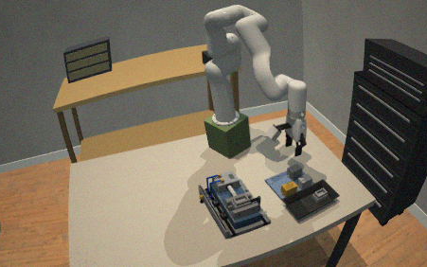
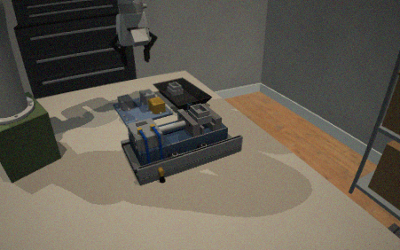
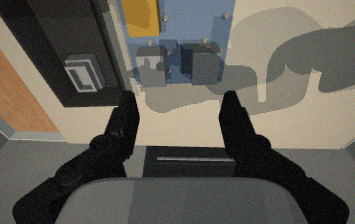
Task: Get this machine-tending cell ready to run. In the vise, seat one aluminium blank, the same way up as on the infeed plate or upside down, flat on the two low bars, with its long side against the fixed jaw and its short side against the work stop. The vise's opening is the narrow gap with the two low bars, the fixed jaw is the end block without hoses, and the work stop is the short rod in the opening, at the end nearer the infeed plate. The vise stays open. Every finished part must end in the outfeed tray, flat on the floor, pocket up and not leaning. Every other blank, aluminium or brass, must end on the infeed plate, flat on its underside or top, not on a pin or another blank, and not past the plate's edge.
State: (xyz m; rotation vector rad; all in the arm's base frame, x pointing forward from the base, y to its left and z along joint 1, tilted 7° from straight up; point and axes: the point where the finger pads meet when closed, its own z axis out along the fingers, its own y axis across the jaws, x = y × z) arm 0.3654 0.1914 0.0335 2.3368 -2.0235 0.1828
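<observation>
The black two-fingered tool (image 1: 297,142) hangs in the air above the beige tabletop (image 1: 128,199) near its right edge, fingers apart with nothing between them, pointing down.

Below it, near the front right corner, lies the blue infeed plate (image 1: 275,182) with two grey aluminium blanks (image 1: 294,170) and one yellow brass blank (image 1: 289,188). The black outfeed tray (image 1: 329,194) touches the plate on the side nearer the corner and holds one grey finished part (image 1: 319,193).

The wrist view looks straight down between the fingers and shows the part's pocket (image 3: 83,76) facing up and small pins on the plate, which the top view is too coarse to show.

The grey and blue vise (image 2: 173,128) stands near the middle of the front edge. The exterior view shows a second grey pocketed part (image 2: 200,111) on the vise.
</observation>
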